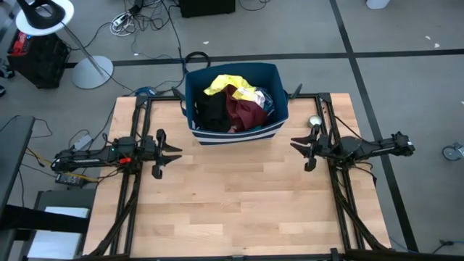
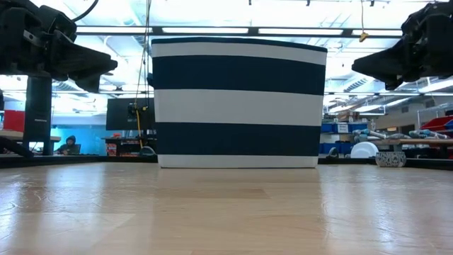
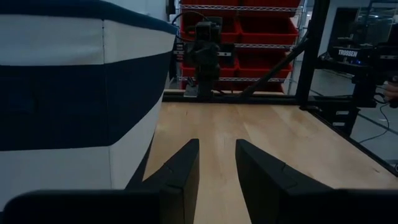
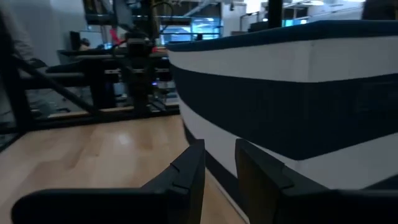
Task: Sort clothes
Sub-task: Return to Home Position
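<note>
The clothes lie heaped inside a navy and white striped bin at the table's far middle. A yellow piece is on top, with a black piece and a maroon piece beside it. My left gripper hovers level at the table's left, pointing right, its fingers a little apart with nothing between them. My right gripper hovers level at the right, pointing toward the bin, also slightly open and holding nothing. In the low view the bin stands on its flat base.
Black frame rails run along both sides of the wooden table. A small round metal object sits by the right rail. A lamp stand and cables lie on the floor beyond the table's far edge.
</note>
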Robot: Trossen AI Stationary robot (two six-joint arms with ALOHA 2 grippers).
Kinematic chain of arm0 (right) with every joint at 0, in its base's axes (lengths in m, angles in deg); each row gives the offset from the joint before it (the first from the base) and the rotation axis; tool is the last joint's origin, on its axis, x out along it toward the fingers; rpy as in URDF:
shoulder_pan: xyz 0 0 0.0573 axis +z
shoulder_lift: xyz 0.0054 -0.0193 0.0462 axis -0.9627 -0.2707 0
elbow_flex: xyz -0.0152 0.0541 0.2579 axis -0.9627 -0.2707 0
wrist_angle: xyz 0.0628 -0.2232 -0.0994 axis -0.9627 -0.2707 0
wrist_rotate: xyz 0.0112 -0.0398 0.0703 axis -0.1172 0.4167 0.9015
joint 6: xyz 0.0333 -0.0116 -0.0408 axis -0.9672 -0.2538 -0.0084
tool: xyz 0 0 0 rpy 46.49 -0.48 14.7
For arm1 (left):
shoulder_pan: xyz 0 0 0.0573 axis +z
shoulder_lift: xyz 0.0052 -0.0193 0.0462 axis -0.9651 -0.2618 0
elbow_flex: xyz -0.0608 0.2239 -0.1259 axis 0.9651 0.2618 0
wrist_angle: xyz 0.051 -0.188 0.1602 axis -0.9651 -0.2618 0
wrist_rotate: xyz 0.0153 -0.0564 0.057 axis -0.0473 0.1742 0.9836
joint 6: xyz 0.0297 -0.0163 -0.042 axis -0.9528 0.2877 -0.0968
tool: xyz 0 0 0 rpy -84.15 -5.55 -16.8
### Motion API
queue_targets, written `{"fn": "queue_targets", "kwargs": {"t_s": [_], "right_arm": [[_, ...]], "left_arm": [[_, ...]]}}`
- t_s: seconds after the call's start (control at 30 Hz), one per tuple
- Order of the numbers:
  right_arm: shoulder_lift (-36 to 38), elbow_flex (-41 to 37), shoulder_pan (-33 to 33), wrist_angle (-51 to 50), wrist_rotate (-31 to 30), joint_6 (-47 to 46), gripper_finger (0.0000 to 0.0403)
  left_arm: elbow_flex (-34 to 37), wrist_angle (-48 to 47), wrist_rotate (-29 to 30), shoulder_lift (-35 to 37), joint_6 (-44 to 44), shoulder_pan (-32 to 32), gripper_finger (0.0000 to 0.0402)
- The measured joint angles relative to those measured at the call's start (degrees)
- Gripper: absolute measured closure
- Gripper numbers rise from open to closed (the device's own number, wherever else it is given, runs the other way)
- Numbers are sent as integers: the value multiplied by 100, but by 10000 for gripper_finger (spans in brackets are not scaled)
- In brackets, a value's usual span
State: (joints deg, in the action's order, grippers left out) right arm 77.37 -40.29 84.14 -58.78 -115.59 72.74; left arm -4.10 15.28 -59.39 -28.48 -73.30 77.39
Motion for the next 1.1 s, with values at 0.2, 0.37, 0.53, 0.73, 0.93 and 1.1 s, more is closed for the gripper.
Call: {"fn": "queue_targets", "kwargs": {"t_s": [0.2, 0.37, 0.53, 0.73, 0.93, 1.1], "right_arm": [[-31, -2, 2, 6, -89, 15, 312], [-168, -2, 2, 11, -72, 201, 312], [-192, -2, 2, 17, -60, 203, 312], [-192, -2, 2, 22, -54, 204, 312], [-192, -2, 2, 24, -52, 205, 312], [-191, -4, 2, 26, -50, 205, 312]], "left_arm": [[0, 2, 0, 0, 13, 0, 291], [0, 0, 0, 0, 16, 0, 291], [0, 4, 0, 0, 16, 0, 291], [0, 7, 0, 0, 16, 0, 291], [0, 19, 2, 0, -7, 0, 291], [0, 61, 3, 0, -161, 0, 291]]}}
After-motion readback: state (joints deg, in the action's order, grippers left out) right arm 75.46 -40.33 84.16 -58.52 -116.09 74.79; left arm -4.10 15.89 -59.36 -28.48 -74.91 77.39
